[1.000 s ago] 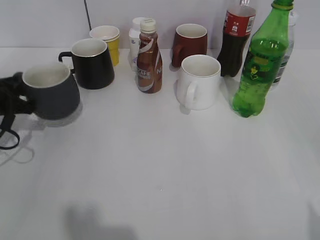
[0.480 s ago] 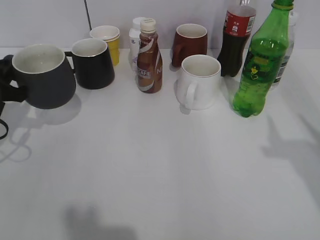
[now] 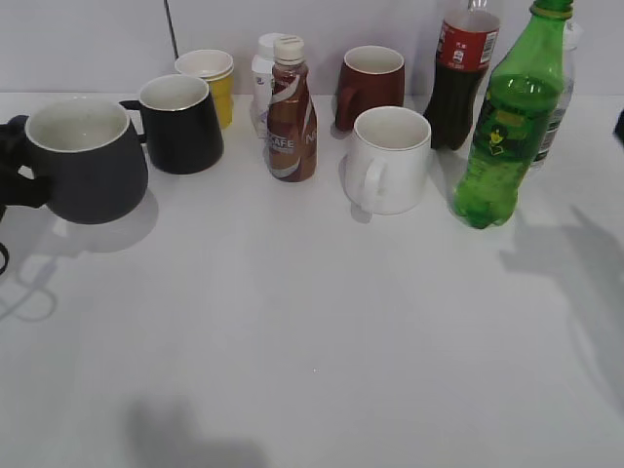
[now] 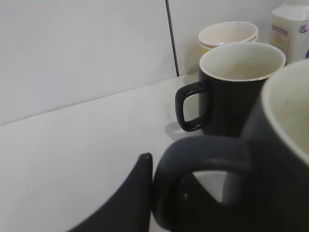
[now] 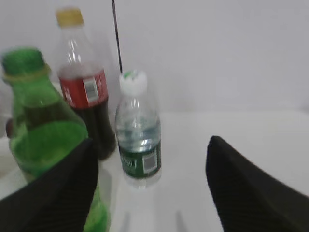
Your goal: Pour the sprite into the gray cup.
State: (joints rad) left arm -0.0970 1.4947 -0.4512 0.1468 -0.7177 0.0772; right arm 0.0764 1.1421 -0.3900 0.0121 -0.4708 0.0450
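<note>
The gray cup [image 3: 86,161] hangs a little above the table at the far left, held by its handle [image 4: 203,159] in my left gripper [image 3: 15,166], which is shut on it. Its off-white inside looks empty. The sprite [image 3: 507,122] stands upright and capped at the back right; it also shows at the left of the right wrist view [image 5: 36,140]. My right gripper [image 5: 152,169] is open and empty, to the right of the sprite and apart from it. Only a dark sliver of it shows at the right edge of the exterior view [image 3: 619,127].
A black mug [image 3: 180,122], yellow cups [image 3: 207,83], a white bottle [image 3: 261,83], a brown coffee bottle [image 3: 291,112], a maroon mug [image 3: 370,86] and a white mug [image 3: 388,161] stand in the back rows. A cola bottle [image 3: 460,78] and a small water bottle [image 5: 137,133] stand behind the sprite.
My left gripper has lifted the gray cup off the table and now holds it slightly lower than half a second ago. The right arm's shadow and tip have come in at the right.
</note>
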